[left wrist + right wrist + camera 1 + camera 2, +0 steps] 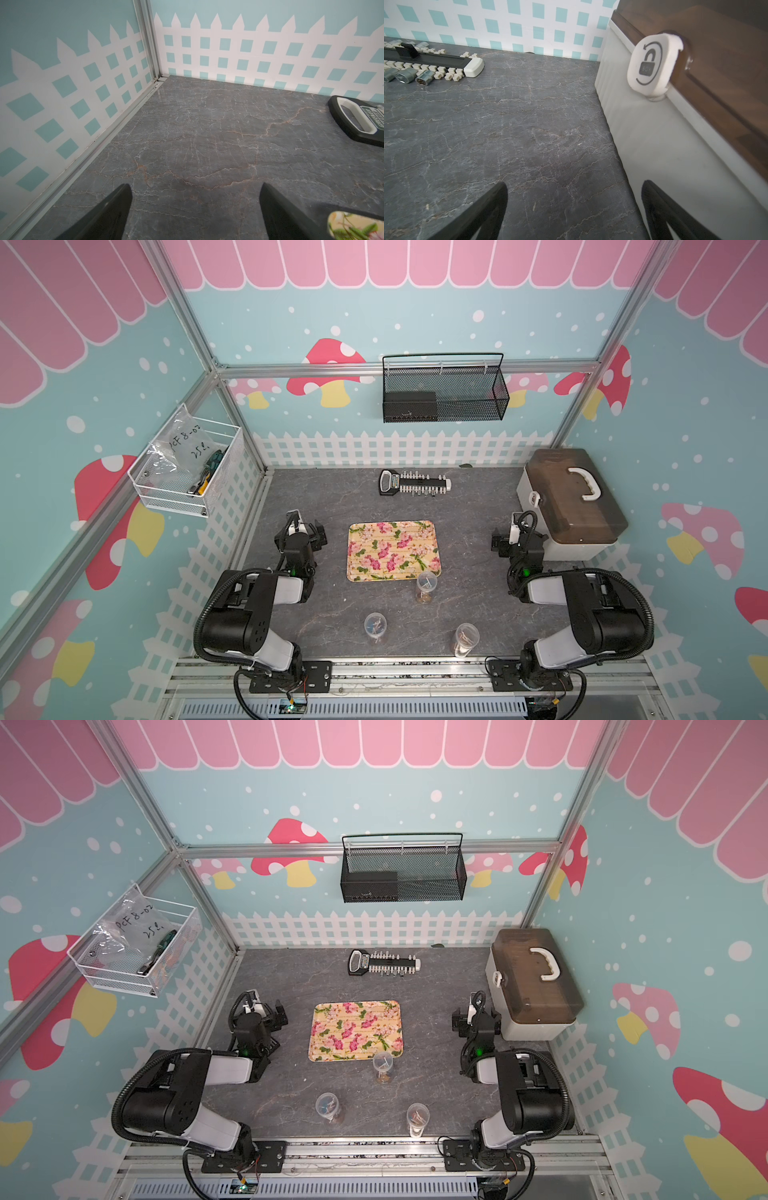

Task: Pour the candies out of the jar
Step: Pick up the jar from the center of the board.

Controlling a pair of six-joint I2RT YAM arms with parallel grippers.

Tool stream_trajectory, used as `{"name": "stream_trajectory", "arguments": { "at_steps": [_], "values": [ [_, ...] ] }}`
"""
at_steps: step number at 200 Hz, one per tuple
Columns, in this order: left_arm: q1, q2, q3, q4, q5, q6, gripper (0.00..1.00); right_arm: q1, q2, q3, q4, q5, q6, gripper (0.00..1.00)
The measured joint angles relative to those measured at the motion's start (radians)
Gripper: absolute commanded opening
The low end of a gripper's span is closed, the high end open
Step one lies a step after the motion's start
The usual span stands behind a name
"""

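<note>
Three small clear jars, round, lidless, upright on the tabletop [332,614], well apart from one another. First jar [427,585] just beside the near right corner of the tray [390,523]. Second jar [375,628] and third jar [466,640] closer to the arm bases, the second toward the left arm, the third toward the right. Inside each, candies [425,580]: a loose bundle of thin pale sticks leaning against the wall, heads too small to tell apart, only hints of blue and orange. Brownish at the foot of the first and second, whitish at the foot of the third.

Tabletop smooth, dark grey, veined like marble. Tray rectangular with rounded corners, glossy, yellow, printed with pink flowers and green leaves.

Left gripper [195,187] spread wide, holding nothing, low over bare tabletop left of the tray, facing the far left corner. Right gripper [574,184] likewise spread wide, holding nothing, close beside the storage box [569,506]: white body, translucent brown lid, white handle, round white latch with a padlock mark.

Tray lying between the two grippers; all three jars nearer the arm bases than the grippers. Along the far edge, a socket rail [415,483], black with cream clips and a few metal sockets. On the walls, a black mesh basket [444,389] and a white wire basket [187,472] with a plastic bag and hand tools.
</note>
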Motion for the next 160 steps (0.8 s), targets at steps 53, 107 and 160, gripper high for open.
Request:
{"name": "stream_trajectory", "arguments": {
  "at_steps": [53, 107, 160],
  "values": [
    [0.0, 0.0, 0.002, 0.0, 0.0, 0.0, 0.99, -0.002, 0.0, 0.0, -0.008, -0.015, 0.0, 0.98],
    [-0.015, -0.104, 0.209, -0.429, -0.011, -0.02, 0.99, 0.039, -0.195, 0.065, -0.311, 0.009, 0.011, 0.99],
    [-0.097, -0.425, 0.525, -0.907, 0.075, -0.136, 0.99, 0.162, -0.508, 0.479, -0.951, -0.049, 0.157, 0.97]
  ]
}}
